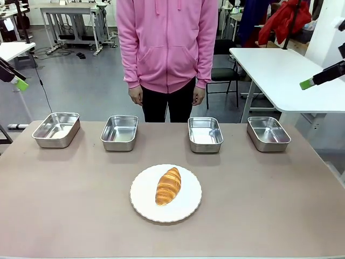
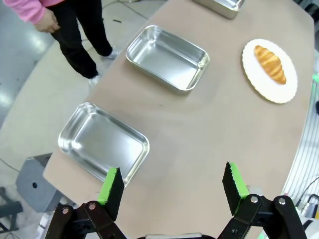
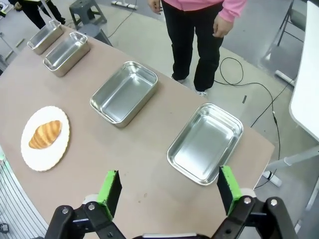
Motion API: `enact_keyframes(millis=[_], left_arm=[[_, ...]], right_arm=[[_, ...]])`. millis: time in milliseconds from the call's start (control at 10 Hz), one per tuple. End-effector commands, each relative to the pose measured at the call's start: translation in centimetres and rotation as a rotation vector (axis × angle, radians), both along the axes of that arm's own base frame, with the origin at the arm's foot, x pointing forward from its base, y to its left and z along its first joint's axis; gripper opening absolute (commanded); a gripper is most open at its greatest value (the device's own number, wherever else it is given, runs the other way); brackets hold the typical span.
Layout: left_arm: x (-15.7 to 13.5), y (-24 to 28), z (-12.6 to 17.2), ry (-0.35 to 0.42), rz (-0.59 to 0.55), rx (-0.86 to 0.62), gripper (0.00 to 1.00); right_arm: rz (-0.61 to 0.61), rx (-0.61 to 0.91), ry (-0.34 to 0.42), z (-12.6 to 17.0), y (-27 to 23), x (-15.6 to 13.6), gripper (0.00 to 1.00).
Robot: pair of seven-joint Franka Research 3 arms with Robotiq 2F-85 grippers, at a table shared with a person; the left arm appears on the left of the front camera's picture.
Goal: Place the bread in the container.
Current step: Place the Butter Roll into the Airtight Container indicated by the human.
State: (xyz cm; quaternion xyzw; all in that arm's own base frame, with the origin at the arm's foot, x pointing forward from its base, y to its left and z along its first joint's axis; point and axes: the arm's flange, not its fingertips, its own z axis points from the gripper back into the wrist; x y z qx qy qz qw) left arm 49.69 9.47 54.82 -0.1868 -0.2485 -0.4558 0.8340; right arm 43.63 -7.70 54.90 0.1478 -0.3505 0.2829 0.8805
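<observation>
Four containers [image 1: 118, 144], one bread [image 1: 168, 185], one plate [image 1: 141, 206], one person [image 1: 167, 48].

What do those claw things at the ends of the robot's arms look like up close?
The left end effector and right end effector look alike. Each is made of black jointed links with round silver pivot pins, forking into two prongs tipped with bright green pads.

The bread [image 1: 168, 185] is golden-brown and ridged, its plate [image 1: 143, 204] white. The containers [image 1: 205, 147] are shiny silver, the table [image 1: 64, 208] taupe, the person's hoodie [image 1: 167, 43] pink. The left gripper [image 2: 172, 169] and right gripper [image 3: 168, 172] are black with green pads [image 2: 109, 184].
</observation>
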Motion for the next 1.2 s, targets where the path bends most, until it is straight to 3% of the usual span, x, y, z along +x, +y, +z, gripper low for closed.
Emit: enact_keyframes(millis=[0, 300, 1100], left_arm=[[-1.3, 1.3, 1.3, -0.054, 0.044, -0.028, 1.0], [-3.5, 4.5, 4.9, -0.128, 0.097, -0.146, 1.0], [-3.5, 7.4, 6.8, -0.099, 0.106, -0.289, 1.0]], right_arm=[[-0.011, 0.041, -0.028, 1.1, -1.2, 0.3, 1.0], [-0.02, 0.102, -0.072, 3.4, -3.1, 0.8, 1.0], [-0.051, 0.105, -0.073, 3.9, -4.8, 0.5, 1.0]])
